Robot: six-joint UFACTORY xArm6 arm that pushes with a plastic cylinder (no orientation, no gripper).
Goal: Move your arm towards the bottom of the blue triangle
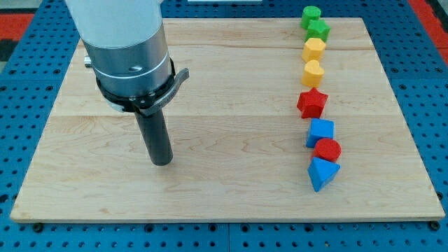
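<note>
The blue triangle lies at the lower right of the wooden board, the lowest block in a column. A red cylinder touches its top edge. My tip rests on the board at the left centre, far to the left of the blue triangle and slightly above its level. The tip touches no block.
Above the red cylinder the column goes on: a blue block, a red star, a yellow heart, a yellow hexagon, a green star and a green block. Blue pegboard surrounds the board.
</note>
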